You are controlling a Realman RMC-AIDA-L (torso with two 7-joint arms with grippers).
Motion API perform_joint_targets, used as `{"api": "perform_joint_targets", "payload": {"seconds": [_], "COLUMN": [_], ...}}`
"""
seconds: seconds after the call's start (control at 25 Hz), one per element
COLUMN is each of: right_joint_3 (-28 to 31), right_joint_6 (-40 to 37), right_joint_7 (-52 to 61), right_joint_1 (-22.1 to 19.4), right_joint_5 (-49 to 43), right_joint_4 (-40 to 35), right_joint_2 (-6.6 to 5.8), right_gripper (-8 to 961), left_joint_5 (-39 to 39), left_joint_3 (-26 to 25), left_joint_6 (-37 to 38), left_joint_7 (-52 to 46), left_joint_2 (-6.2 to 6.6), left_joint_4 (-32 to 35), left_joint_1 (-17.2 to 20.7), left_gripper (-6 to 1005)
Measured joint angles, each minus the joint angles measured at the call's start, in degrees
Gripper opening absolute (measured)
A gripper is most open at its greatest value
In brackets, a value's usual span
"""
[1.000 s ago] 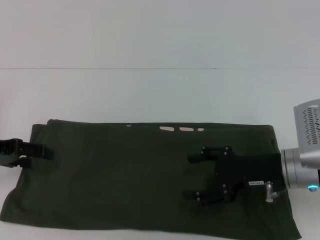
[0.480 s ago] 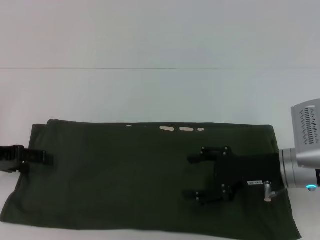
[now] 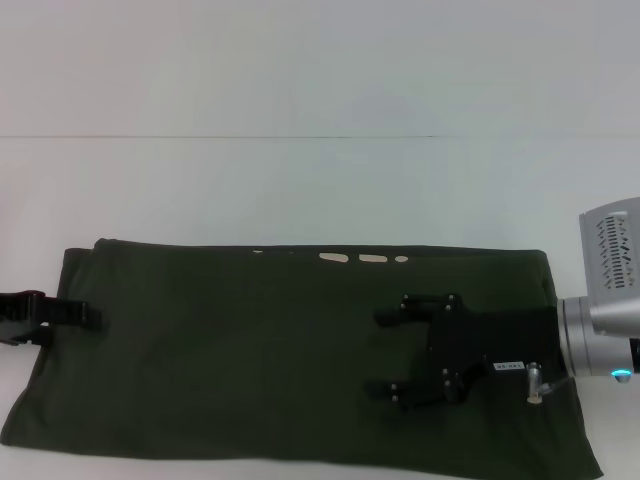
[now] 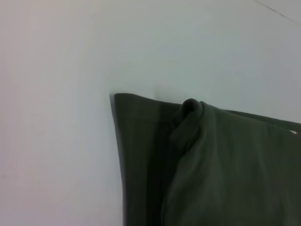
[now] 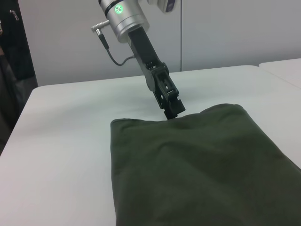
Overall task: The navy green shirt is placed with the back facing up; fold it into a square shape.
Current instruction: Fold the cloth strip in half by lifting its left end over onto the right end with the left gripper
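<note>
In the head view, the shirt [image 3: 290, 350] is seen spread on the tabletop [image 3: 300, 190] as a wide band, its long axis running from the left claw [image 3: 85, 316] to the right claw [image 3: 385, 355]. The left claw is open at the shirt's end edge; the right claw hovers released over the opposite half.

In the left wrist view, a bunch of cloth is shown at that edge.

In the right wrist view, the left claw [image 5: 173, 111] is seen at the shirt's far edge, so it is judged the nearer arm for carrying that end across.
</note>
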Motion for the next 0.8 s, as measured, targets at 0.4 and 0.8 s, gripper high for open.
{"api": "perform_joint_targets", "payload": {"seconds": [0.4,0.8], "right_joint_3": [0.0,0.0], "right_joint_6": [0.3,0.7], "right_joint_7": [0.1,0.1], "right_joint_1": [0.1,0.2], "right_joint_5": [0.0,0.0], "right_joint_4": [0.1,0.1], "right_joint_2": [0.00,0.07], "right_gripper": [916,916], "left_joint_5": [0.6,2.3], "left_joint_3": [0.0,0.0], "left_joint_6": [0.8,-1.5], "left_joint_7": [-0.9,-0.7], "left_joint_2": [0.90,0.29], "left_joint_4": [1.9,1.8], "left_joint_1": [0.8,1.0], "left_gripper": [909,910]}}
